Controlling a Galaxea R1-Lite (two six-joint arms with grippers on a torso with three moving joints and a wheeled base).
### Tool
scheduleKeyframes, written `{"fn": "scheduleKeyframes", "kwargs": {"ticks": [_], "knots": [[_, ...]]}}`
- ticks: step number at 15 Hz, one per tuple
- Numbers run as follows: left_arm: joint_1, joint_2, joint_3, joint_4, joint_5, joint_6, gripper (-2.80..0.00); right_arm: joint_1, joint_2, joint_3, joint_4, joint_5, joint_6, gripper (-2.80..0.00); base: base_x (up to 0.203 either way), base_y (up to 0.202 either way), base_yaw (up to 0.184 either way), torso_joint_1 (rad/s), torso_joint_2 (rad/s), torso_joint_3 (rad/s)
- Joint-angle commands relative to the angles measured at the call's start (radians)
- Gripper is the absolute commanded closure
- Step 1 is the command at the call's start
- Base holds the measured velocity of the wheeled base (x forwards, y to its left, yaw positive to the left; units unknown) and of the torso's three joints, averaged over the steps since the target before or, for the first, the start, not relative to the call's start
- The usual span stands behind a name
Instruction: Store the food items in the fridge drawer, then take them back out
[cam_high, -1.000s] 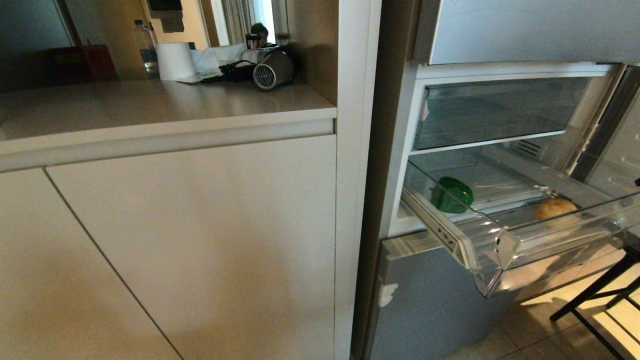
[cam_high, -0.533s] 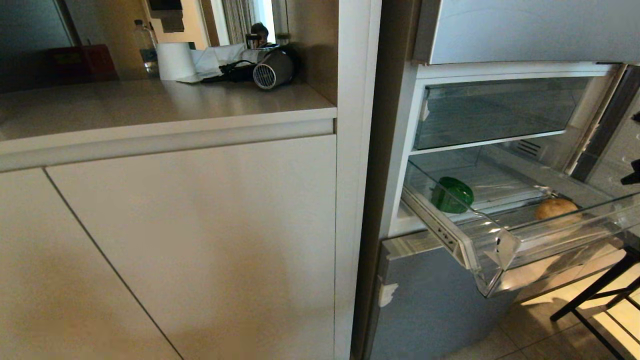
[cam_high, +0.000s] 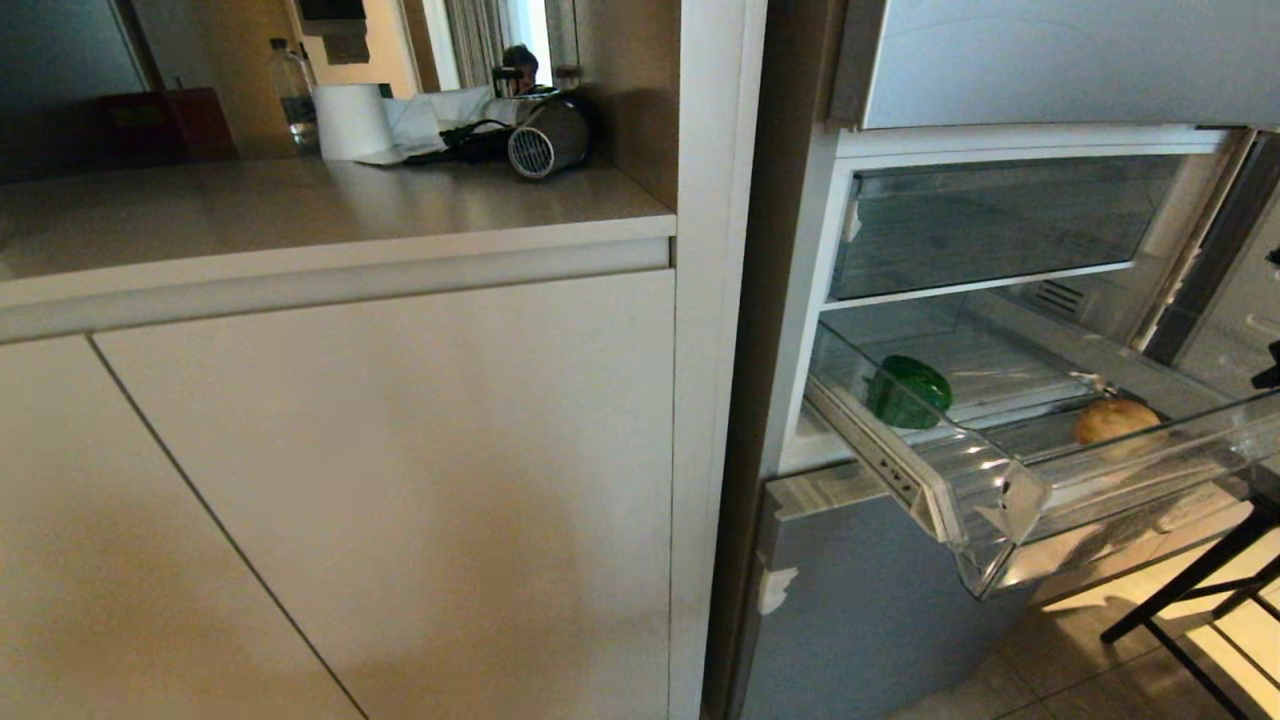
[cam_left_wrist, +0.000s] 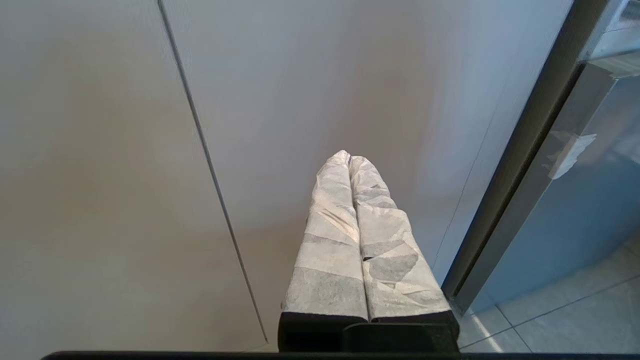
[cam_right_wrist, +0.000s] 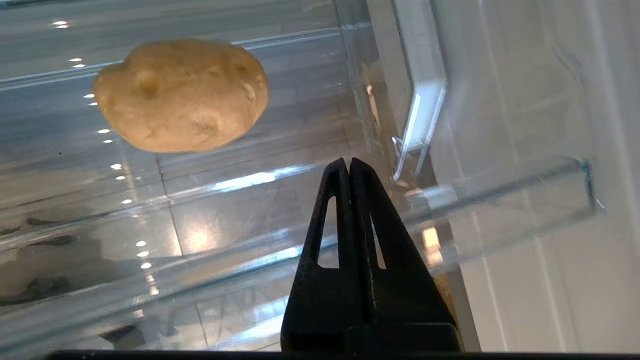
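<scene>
The transparent fridge drawer (cam_high: 1000, 490) stands pulled out of the silver-grey fridge. A dark-green bell pepper (cam_high: 907, 390) lies at its back left, and a tan potato (cam_high: 1115, 420) lies towards its front right. Over the drawer's clear front rim (cam_right_wrist: 500, 195) hangs my right gripper (cam_right_wrist: 348, 162), black fingers shut and empty, a short way from the potato (cam_right_wrist: 180, 95). Only a dark bit of the right arm (cam_high: 1272, 376) shows at the head view's right edge. My left gripper (cam_left_wrist: 349, 157), wrapped in white, is shut and parked facing a cabinet door.
A glass shelf (cam_high: 980, 285) sits just above the drawer. A black metal frame (cam_high: 1200, 590) stands on the tiled floor below the drawer's right end. On the counter (cam_high: 300, 220) to the left are a hair dryer (cam_high: 540, 140), paper roll (cam_high: 350, 120) and water bottle (cam_high: 292, 95).
The dark part of my right arm at the head view's right edge has shifted slightly. Pepper, potato and drawer have stayed in place.
</scene>
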Motion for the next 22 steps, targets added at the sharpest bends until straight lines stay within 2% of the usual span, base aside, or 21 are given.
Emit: {"fn": "scheduleKeyframes", "kwargs": {"ticks": [1,3,8,13,15,20,22], "knots": [[0.0,0.0,0.009,-0.001,0.0,0.0,0.0,-0.02,-0.015,0.016,0.016,-0.002,-0.008,0.0,0.0,0.0,0.0,0.0,0.0,0.0],[-0.001,0.0,0.009,-0.001,0.0,0.0,0.0,-0.019,-0.016,0.011,0.013,0.01,-0.004,0.0,0.0,0.0,0.0,0.0,0.0,0.0],[0.0,0.0,0.009,-0.001,0.0,0.0,0.0,0.022,-0.02,-0.007,0.005,0.097,0.009,0.0,0.0,0.0,0.0,0.0,0.0,0.0],[0.0,0.0,0.009,0.0,0.0,0.0,0.0,0.025,-0.197,0.041,0.008,0.144,0.061,0.0,0.0,0.0,0.0,0.0,0.0,0.0],[0.0,0.0,0.009,-0.001,0.0,0.0,0.0,0.027,-0.311,0.092,0.008,0.146,0.117,0.0,0.0,0.0,0.0,0.0,0.0,0.0],[0.0,0.0,0.009,-0.001,0.0,0.0,0.0,0.027,-0.609,0.292,0.007,0.144,0.379,0.0,0.0,0.0,0.0,0.0,0.0,0.0],[0.0,0.0,0.009,-0.001,0.0,0.0,0.0,0.027,-0.771,0.395,0.007,0.145,0.427,0.0,0.0,0.0,0.0,0.0,0.0,0.0]]}}
